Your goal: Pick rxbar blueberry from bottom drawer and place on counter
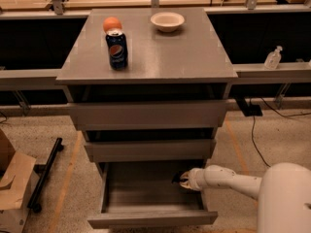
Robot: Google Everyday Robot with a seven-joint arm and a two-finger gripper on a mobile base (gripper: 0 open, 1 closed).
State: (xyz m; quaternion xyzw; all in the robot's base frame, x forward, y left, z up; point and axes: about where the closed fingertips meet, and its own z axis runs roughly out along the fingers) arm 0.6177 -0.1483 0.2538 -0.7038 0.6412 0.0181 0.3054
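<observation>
The gripper is down in the open bottom drawer, near its back right corner, and the rxbar blueberry, a small dark shape, sits right at its tip. Whether it is clamped on the bar or loose, one cannot tell. Up on the counter, a Pepsi can stands near the left edge.
</observation>
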